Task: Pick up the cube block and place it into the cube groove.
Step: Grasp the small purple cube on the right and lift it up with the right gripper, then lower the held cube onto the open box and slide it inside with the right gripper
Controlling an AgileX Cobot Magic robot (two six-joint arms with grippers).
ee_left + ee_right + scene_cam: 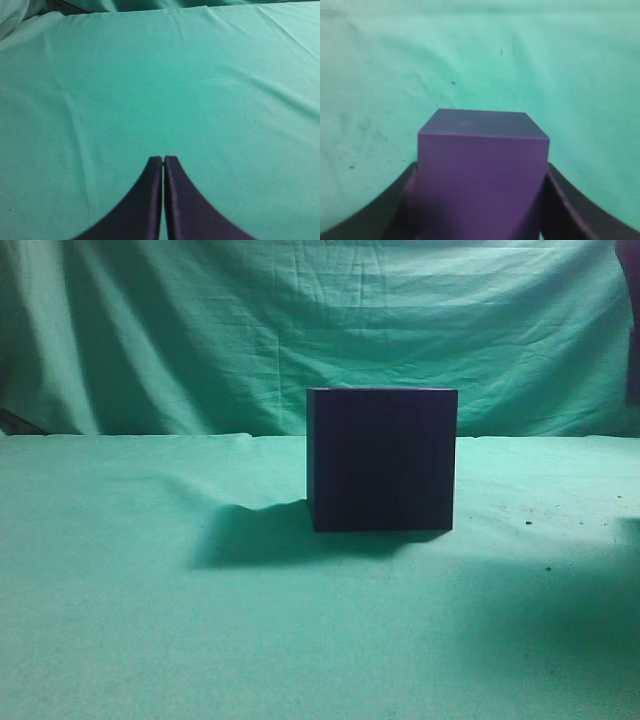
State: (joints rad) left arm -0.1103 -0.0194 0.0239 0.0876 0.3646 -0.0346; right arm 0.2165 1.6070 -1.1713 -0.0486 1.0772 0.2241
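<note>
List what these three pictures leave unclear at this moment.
- Exterior view: the dark box shows one side only; its top and any opening are hidden by the low camera angle.
- Right wrist view: the purple cube is cut off by the bottom edge.
- Only part of the right tool appears in the exterior view.

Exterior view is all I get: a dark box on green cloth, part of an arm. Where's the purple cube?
Observer: The purple cube sits between the right tool's fingers, one at each side face, in the right wrist view.
Operator: Is it lifted?
Observer: Yes; only green cloth shows behind it.
Operator: And the left tool?
Observer: The left tool is shut and empty, fingertips together over bare cloth.
Operator: Is the box open on top?
Observer: No view shows the dark box's top.
</note>
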